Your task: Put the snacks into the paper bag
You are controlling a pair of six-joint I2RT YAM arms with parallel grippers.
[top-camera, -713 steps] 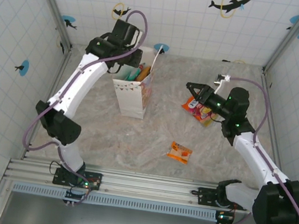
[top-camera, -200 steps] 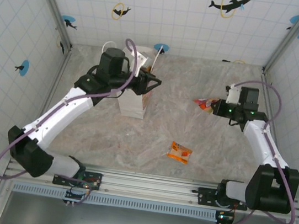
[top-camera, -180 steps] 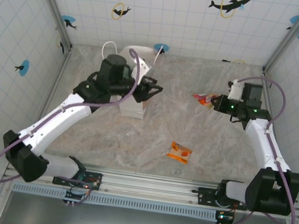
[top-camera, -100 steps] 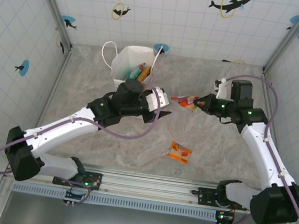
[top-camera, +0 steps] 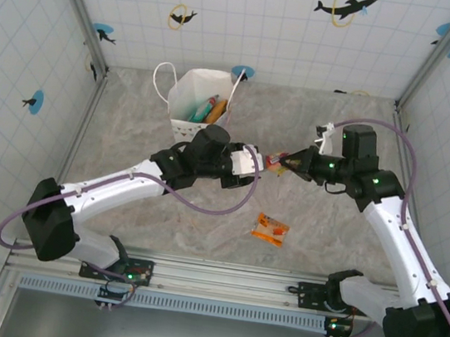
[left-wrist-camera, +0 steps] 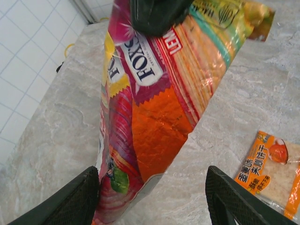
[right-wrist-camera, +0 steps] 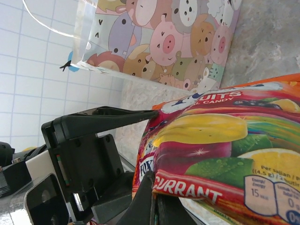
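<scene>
Left fingers (left-wrist-camera: 70, 201) flank the red-yellow packet (left-wrist-camera: 154, 108) (paper bag (right-wrist-camera: 164, 42) behind them).

The fruit-candy packet (left-wrist-camera: 159, 117) has the brand "FOX'S" in dark letters on a white patch, upper middle of the left wrist view. Beside it the letters "LEM" are cut off. In the right wrist view the same packet (right-wrist-camera: 220, 154) reads "…UITS CANDY" along its upper edge and "…URRANT" in white lower down. Small print at lower right says "Per sajian (4.5 g)" and "15". The small orange packet (left-wrist-camera: 269, 164), lower right of the left wrist view, bears Chinese characters I can't make out.
</scene>
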